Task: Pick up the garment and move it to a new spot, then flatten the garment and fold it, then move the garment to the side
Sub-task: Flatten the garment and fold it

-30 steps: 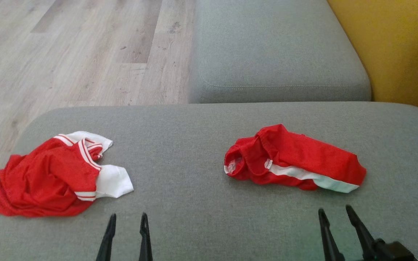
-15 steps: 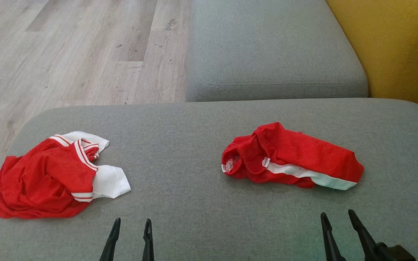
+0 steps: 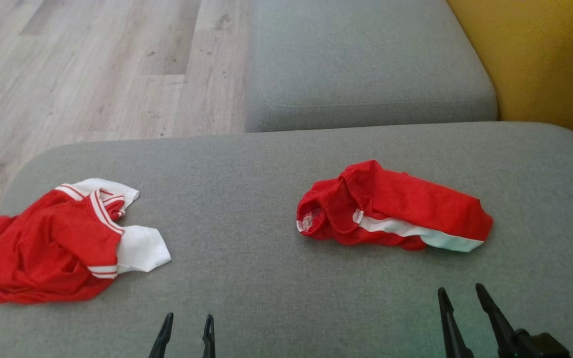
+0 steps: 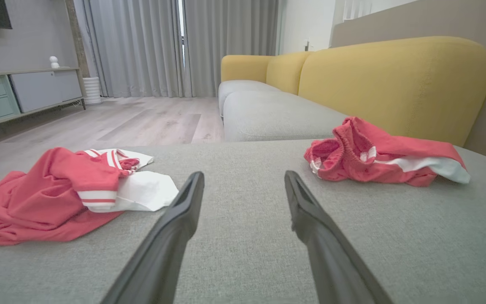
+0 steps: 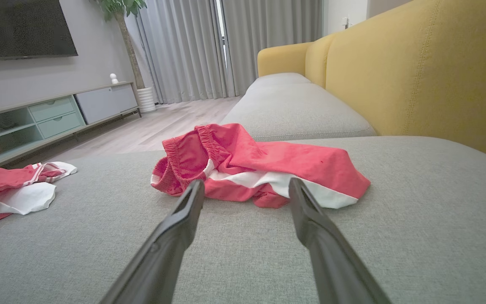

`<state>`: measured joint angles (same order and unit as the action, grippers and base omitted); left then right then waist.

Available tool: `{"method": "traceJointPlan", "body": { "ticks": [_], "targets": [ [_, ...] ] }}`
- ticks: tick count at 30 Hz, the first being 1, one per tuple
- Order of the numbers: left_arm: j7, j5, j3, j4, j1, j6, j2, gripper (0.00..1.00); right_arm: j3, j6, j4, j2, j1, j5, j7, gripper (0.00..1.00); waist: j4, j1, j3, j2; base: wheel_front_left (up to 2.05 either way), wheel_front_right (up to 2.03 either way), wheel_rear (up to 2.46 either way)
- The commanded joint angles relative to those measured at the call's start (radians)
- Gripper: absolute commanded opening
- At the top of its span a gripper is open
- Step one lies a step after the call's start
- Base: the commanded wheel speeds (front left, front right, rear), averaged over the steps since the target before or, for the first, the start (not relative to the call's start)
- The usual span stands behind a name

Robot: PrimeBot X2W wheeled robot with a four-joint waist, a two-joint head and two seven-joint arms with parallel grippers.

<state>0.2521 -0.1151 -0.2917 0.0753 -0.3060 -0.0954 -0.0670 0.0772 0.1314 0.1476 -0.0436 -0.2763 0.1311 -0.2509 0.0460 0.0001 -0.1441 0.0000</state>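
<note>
Both pairs of dark fingers hang spread and empty low over the wide grey fabric cushion (image 3: 246, 199). Just past the right gripper (image 3: 459, 287) lies the crumpled red mesh shorts with a white side stripe (image 3: 391, 211). Their long axis runs crosswise to those fingers, with the gathered waistband end off to the fingers' left and the white-edged leg hem to their right, a little nearer. Ahead of the left gripper (image 3: 189, 315) and well to its left sits the rumpled red jersey with white sleeves (image 3: 52, 243), close to the cushion's left edge. Bare cushion stretches between the two garments, straight beyond the left fingers. Past the shorts the cushion ends at a second grey seat (image 3: 366, 59), with pale wooden floor (image 3: 92, 74) left of it and a yellow backrest (image 3: 550, 64) on the right.
</note>
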Motion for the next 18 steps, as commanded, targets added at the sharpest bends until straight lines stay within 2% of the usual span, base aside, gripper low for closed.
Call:
{"method": "traceJointPlan", "body": {
  "ticks": [1, 6, 11, 15, 18],
  "targets": [
    [0.010, -0.014, 0.014, -0.009, 0.071, 0.007, 0.016, 1.00, 0.026, -0.001, -0.036, -0.007, 0.055, -0.002, -0.011, 1.00, -0.012, -0.0001, 0.013, 0.0000, 0.00, 0.00, 0.00],
    [0.010, -0.031, -0.045, 0.054, 0.147, 0.022, 0.017, 1.00, 0.035, -0.001, -0.039, -0.007, 0.069, -0.017, -0.011, 1.00, -0.039, -0.0001, 0.048, 0.0000, 0.00, 0.00, 0.00],
    [0.008, -0.109, -0.152, 0.134, 0.287, 0.059, 0.017, 1.00, 0.050, -0.001, -0.043, -0.007, 0.097, -0.038, -0.011, 1.00, -0.079, -0.0001, 0.100, 0.0000, 0.00, 0.00, 0.00],
    [-0.035, -0.152, -0.229, 0.193, 0.407, 0.071, 0.017, 1.00, 0.054, -0.001, -0.046, -0.007, 0.118, -0.050, -0.011, 1.00, -0.106, -0.0001, 0.138, 0.0000, 0.00, 0.00, 0.00],
    [-0.128, -0.195, -0.305, 0.260, 0.535, 0.064, 0.017, 1.00, 0.060, -0.001, -0.050, -0.007, 0.141, -0.058, -0.011, 1.00, -0.135, -0.0001, 0.184, 0.0000, 0.00, 0.00, 0.00]
  ]
}}
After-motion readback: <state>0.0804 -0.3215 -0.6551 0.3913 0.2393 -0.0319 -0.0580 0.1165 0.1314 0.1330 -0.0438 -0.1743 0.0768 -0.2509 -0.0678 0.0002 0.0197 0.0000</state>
